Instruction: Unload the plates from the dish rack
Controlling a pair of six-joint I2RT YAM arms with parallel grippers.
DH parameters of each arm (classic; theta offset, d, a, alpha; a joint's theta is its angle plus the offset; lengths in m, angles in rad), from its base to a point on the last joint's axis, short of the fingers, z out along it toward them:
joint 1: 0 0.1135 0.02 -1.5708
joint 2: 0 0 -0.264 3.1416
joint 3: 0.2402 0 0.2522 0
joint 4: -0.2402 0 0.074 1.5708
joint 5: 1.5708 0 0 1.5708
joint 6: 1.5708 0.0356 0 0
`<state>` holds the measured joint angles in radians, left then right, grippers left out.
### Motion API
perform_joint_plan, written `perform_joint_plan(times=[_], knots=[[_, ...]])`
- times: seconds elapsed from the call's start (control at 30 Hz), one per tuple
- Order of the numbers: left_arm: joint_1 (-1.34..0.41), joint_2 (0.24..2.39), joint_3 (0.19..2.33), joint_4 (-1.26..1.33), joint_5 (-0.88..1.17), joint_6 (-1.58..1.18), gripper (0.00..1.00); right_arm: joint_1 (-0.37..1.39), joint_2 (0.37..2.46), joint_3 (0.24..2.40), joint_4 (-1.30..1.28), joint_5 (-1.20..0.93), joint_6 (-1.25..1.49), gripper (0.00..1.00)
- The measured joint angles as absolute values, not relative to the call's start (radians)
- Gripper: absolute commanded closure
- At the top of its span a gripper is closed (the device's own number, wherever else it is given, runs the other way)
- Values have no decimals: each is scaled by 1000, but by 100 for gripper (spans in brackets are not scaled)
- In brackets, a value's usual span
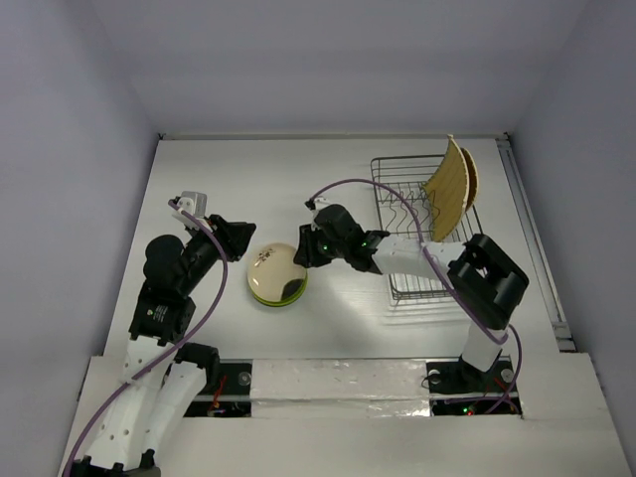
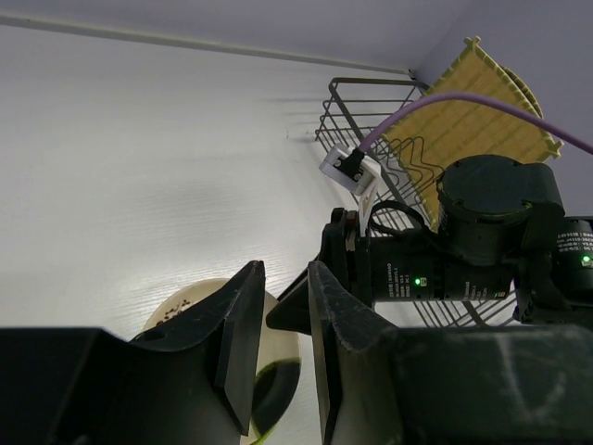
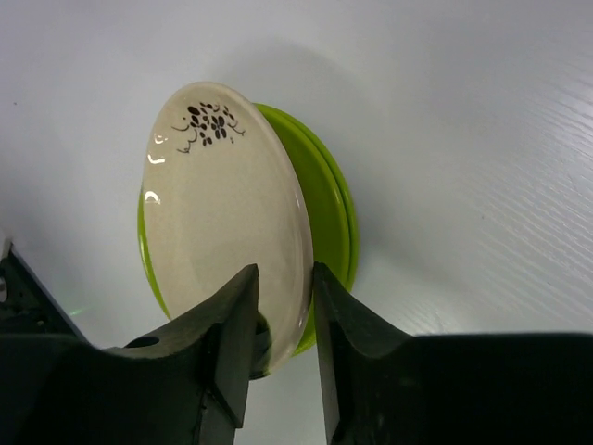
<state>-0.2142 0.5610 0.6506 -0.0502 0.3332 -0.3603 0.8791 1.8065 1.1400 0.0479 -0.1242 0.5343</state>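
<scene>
Over to the left of the rack [image 1: 402, 159], on the white table [image 1: 248, 179], a cream plate [image 3: 222, 213] with a small dark sprig pattern lies on top of the green plates [image 3: 329, 213]. From the wrist view it looks a little tilted on them. The right gripper [image 3: 283, 278] is right at it, one finger on each side of the rim beside the plate's dark patch. The jaws are slightly apart, and I cannot tell whether they are pinching that rim or standing just clear of it.

The left gripper [image 2: 283, 278] hangs on the far side of that pile from the rack, close to the cream plate's edge and pointing back toward the rack. Its fingers are parted a little with nothing between them, so that one is open and empty.

In the rack itself, two yellow plates [image 1: 449, 189] stand on edge at the end away from the pile, leaning among the prongs, with ribbed faces and scalloped corners. The right arm reaches from beside the rack out toward the pile, its purple cable looping over the rack's wires.
</scene>
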Motion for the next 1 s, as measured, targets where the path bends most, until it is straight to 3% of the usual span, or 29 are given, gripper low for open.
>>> perform_joint_plan(times=[0.4,0.5,0.53,0.6,0.87,1.0], knots=[[-214,561,651,-51,333,-360,77,879,1579,1116,-90,93,474,61],[-214,561,651,-51,333,-360,77,877,1515,1126,-125,143,442,78],[-214,561,651,-51,333,-360,77,877,1504,1135,-144,166,433,93],[-214,561,651,-51,333,-360,77,874,1487,1148,-182,226,416,100],[-214,555,651,-51,333,-360,79,677,1271,1192,-413,450,339,99],[-215,551,651,-50,333,-360,99,527,1169,1277,-496,588,308,92]])
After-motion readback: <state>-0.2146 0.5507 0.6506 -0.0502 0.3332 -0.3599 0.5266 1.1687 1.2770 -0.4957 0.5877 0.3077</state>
